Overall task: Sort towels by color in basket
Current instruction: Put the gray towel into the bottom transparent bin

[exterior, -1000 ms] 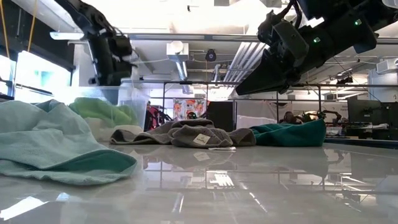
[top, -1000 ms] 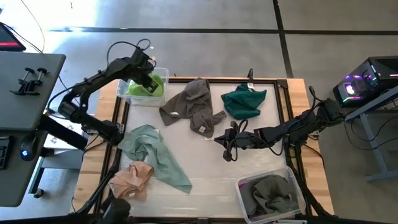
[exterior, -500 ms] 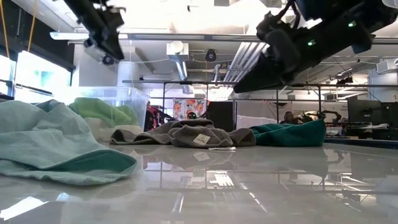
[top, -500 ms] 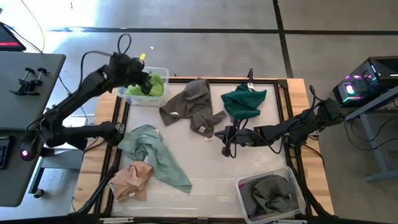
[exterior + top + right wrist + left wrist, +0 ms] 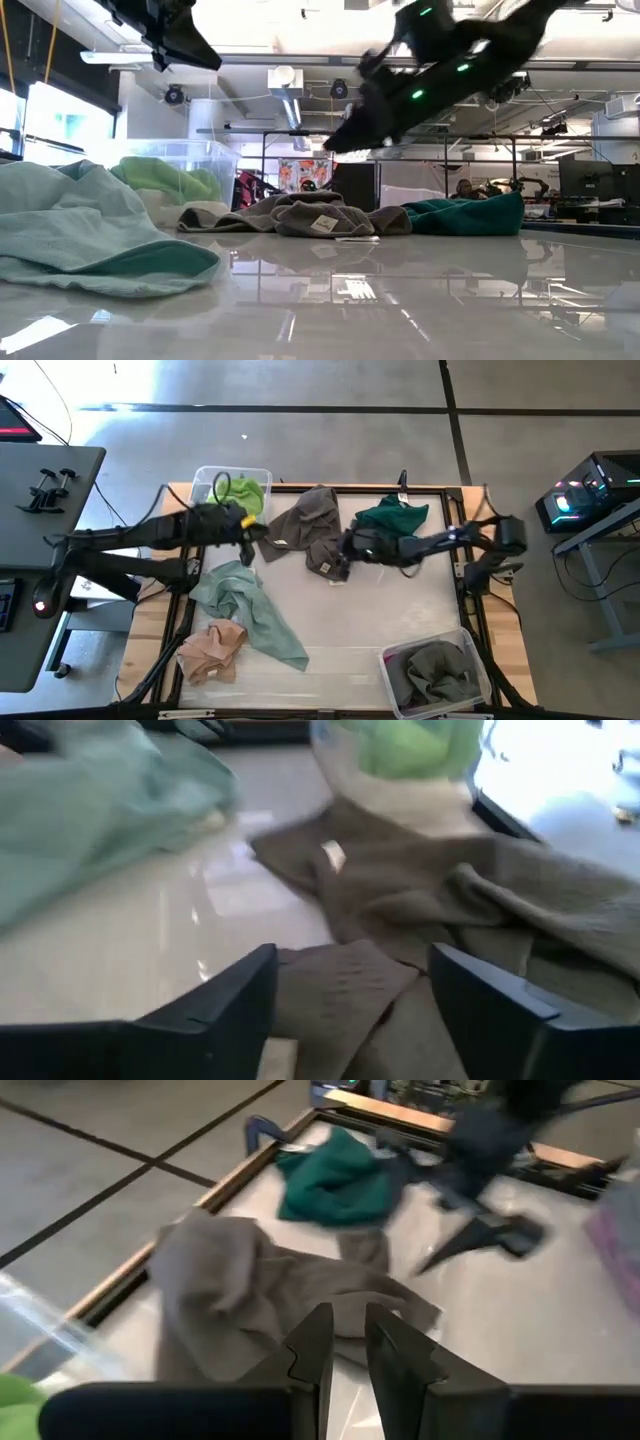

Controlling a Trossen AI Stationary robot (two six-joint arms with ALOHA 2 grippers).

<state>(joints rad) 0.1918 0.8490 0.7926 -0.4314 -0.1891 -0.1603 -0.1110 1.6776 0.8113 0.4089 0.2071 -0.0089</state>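
Table: grey towel lies at the far edge's middle. Right gripper, fingers spread wide, hovers over its near flap. Left gripper, fingers nearly together, empty, beside its left edge.

The high view looks straight down from above and takes in nearly the whole surface, with floor on every side but the near one. The low view sits at surface height at one edge and faces level across it into the room beyond, so nearby cloth looms large. The left wrist view looks over the grey towel toward the dark teal towel at the far edge. The right wrist view sits close above that grey towel, facing the opposite way. All four views share the grey towel.
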